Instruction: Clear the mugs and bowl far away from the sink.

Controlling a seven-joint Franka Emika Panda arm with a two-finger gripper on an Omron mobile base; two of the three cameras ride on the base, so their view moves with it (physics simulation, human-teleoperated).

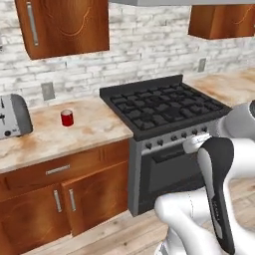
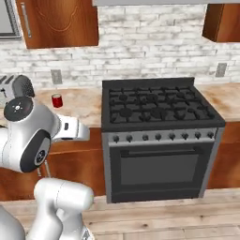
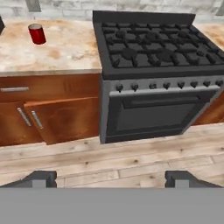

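One red can is standing upright on the marbled counter, alone, left of the black gas stove and well apart from it. One toaster is sitting further left at the counter's end. One wall outlet is showing on the brick behind the can.

The gripper is hanging over the wooden floor in front of the oven door, fingers spread wide, gripping nothing. Two cabinet doors are sitting below one drawer.
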